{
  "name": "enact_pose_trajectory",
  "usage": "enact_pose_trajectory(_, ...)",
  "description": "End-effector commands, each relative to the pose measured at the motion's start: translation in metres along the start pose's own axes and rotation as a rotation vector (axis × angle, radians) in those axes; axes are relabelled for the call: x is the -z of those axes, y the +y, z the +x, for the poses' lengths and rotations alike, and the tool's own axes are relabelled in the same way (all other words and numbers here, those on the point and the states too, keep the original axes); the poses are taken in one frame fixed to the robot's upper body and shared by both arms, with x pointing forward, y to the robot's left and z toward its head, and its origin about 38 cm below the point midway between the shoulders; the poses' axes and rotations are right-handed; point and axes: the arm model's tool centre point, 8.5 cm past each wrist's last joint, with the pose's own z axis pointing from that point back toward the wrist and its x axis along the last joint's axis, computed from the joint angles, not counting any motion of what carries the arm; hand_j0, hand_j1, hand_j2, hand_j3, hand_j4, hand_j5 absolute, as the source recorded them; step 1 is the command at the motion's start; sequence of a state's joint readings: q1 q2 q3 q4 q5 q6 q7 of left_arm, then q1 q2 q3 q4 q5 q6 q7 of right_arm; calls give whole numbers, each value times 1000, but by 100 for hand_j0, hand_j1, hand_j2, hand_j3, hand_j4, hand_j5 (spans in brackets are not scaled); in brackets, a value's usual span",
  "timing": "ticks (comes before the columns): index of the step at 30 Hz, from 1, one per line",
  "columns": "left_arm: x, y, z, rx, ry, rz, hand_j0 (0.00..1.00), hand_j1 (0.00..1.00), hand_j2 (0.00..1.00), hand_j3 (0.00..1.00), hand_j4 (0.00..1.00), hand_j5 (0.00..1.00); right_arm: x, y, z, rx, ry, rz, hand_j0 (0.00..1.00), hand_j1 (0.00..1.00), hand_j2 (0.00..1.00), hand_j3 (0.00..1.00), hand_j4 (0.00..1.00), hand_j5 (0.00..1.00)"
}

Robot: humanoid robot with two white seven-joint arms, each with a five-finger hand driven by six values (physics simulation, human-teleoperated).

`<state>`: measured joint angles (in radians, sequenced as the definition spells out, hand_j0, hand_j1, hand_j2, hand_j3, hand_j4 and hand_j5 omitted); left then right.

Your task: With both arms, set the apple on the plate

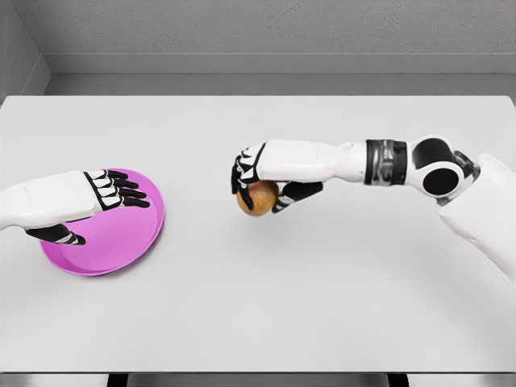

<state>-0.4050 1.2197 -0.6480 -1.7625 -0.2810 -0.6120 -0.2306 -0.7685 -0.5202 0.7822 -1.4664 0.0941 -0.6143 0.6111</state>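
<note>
The right robot hand (260,179) has its black-jointed white fingers curled down over the apple (257,197), with the thumb against the apple's right side, so it is clamped on the fruit. The apple is round, smooth, mottled yellow-brown with a reddish tinge, and sits well to the right of the plate (121,242), near the middle of the tabletop (322,298); whether it touches the surface cannot be told. The left robot hand (101,193) hangs over the plate's upper left part, its fingers stretched flat and apart and its thumb tucked below, gripping nothing. The plate is a round, shallow, glossy magenta disc with a low raised rim. There is one apple, one plate and two robot hands, each on a smooth white arm with dark joint rings. The tabletop is plain, matte, pale grey-white. Behind the plate, beyond the tabletop's far edge, rises a grey textured wall (266,28).
</note>
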Motion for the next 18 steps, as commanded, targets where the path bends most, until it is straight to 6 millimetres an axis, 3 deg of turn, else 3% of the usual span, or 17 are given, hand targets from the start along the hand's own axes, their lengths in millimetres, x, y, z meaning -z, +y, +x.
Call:
enact_pose_trajectory(1, 0, 1, 0, -5, 1, 4, 100, 100, 100, 100, 100, 100, 0, 12, -23, 71, 53, -1, 24, 24, 24, 24, 24, 24)
enact_pose_trajectory(3, 0, 1, 0, -5, 1, 4, 100, 100, 100, 100, 100, 100, 10, 15, -33, 102, 66, -8, 24, 24, 24, 24, 24, 24)
enact_pose_trajectory(6, 0, 1, 0, -5, 1, 4, 100, 100, 100, 100, 100, 100, 20, 20, -31, 92, 56, 16, 25, 25, 25, 25, 25, 25)
enact_pose_trajectory(7, 0, 1, 0, -5, 1, 4, 100, 100, 100, 100, 100, 100, 20, 22, -32, 80, 66, 30, 40, 40, 40, 40, 40, 40)
enact_pose_trajectory(8, 0, 1, 0, -5, 1, 4, 100, 100, 100, 100, 100, 100, 20, 22, -33, 62, 80, 44, 100, 100, 100, 100, 100, 100)
enact_pose_trajectory(15, 0, 1, 0, -5, 1, 4, 100, 100, 100, 100, 100, 100, 4, 15, -44, 61, 130, 6, 100, 100, 100, 100, 100, 100)
enact_pose_trajectory(18, 0, 1, 0, -5, 0, 5, 100, 100, 100, 100, 100, 100, -49, -5, -60, 94, 227, -196, 100, 100, 100, 100, 100, 100)
